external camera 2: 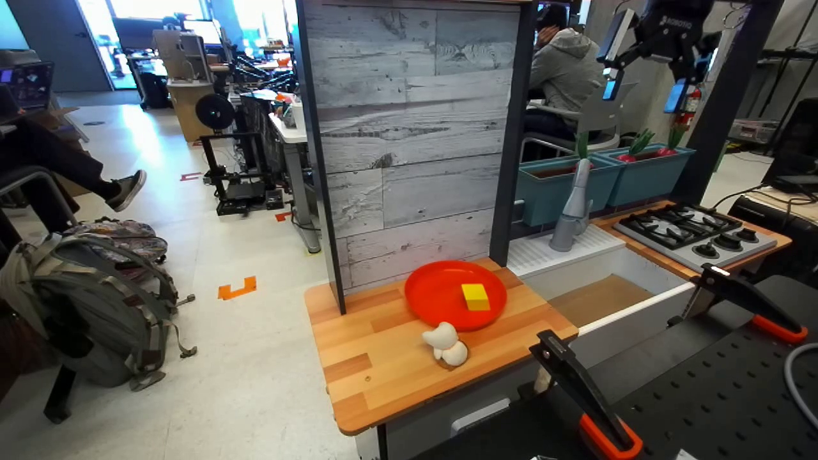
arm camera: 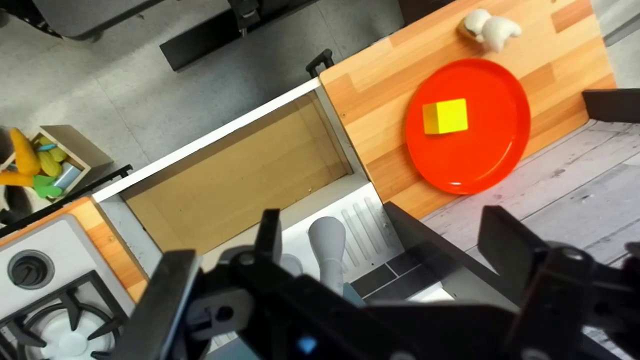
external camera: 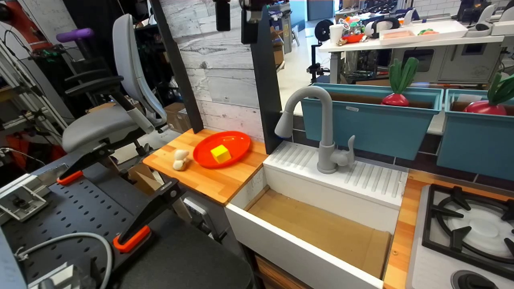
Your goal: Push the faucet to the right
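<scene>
The faucet (external camera: 327,120) is a tall matte grey gooseneck on the ribbed ledge behind the white sink (external camera: 305,253). Its downturned end hangs toward the red-plate side of the ledge. It shows end-on in another exterior view (external camera 2: 577,191). In the wrist view the faucet's spout (arm camera: 327,240) is seen from above, its rear part hidden by the gripper. A small lever handle (external camera: 351,148) sits at its base. My gripper (external camera: 236,30) is open and empty, high above the counter and apart from the faucet. It also shows in an exterior view (external camera 2: 642,94) and the wrist view (arm camera: 381,217).
A red plate (external camera: 241,146) with a yellow block (external camera: 221,153) and a white figure (external camera: 180,159) are on the wooden counter. Teal planters (external camera: 369,124) stand behind the faucet. A dark post (external camera: 267,80) rises beside the ledge. A stove (external camera: 478,228) is at the other end.
</scene>
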You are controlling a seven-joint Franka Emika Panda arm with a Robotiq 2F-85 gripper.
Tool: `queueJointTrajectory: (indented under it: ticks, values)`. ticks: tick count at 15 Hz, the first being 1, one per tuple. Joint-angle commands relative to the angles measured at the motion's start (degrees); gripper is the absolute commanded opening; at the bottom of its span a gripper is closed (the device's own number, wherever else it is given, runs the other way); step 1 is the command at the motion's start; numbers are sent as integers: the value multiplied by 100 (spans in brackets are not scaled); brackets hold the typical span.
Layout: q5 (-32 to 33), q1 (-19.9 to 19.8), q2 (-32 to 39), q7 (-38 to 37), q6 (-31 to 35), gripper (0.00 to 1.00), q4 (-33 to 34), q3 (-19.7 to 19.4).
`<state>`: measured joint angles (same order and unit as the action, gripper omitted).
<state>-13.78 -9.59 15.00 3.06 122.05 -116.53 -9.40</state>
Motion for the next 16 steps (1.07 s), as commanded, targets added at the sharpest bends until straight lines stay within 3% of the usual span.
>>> queueJointTrajectory:
  ticks: [1, 6, 16]
  values:
    - [-67, -16, 374, -246, 543, 100, 15, 111]
    - [-155, -63, 1047, -539, 1397, 100, 170, 206]
    - [-171, -105, 2079, -942, 1758, 100, 1023, 390]
